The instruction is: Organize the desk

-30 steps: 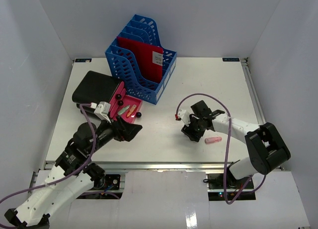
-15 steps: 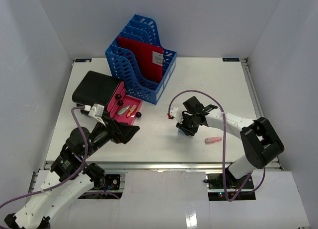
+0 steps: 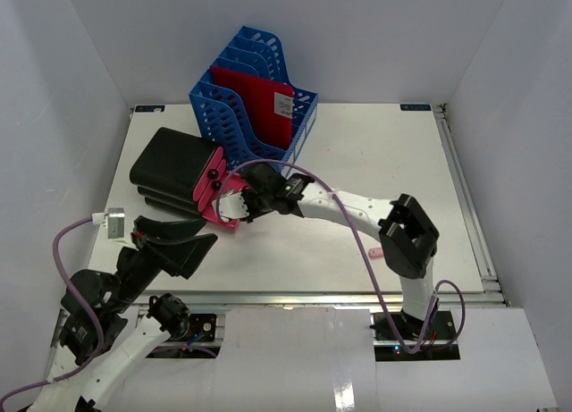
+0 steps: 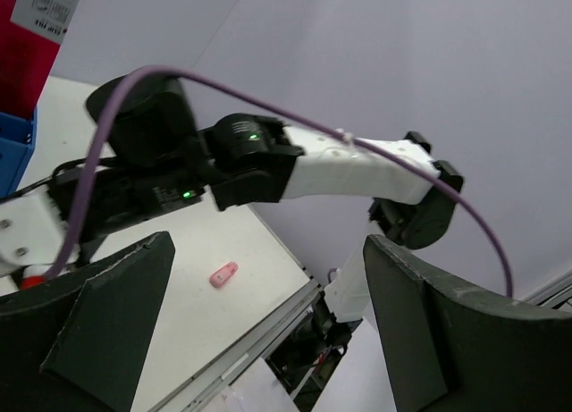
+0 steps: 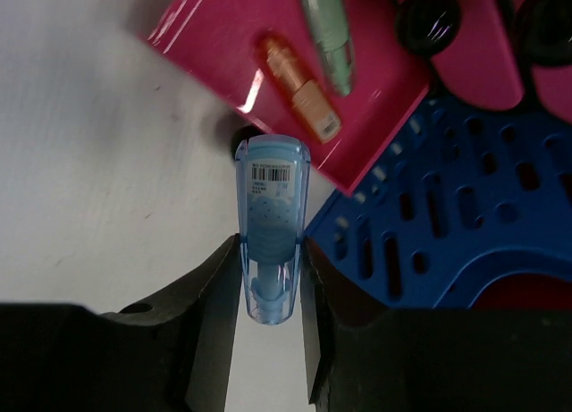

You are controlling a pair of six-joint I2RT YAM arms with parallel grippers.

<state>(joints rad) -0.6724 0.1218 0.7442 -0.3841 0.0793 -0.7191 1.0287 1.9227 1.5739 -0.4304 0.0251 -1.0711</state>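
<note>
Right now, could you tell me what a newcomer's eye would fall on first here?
The right gripper, stretched across the desk, is shut on a blue item at the pink tray. Behind stands a blue rack holding a red folder. A pink item lies alone near the front.

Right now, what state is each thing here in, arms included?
Right end effector: shut on a pale blue tube.
Left end effector: open, empty.
Pink tray: holds an orange tube and a green tube.
Blue file rack: upright, red folder standing in it.
Black case: lying flat.
Small pink piece: loose on the desk.
</note>
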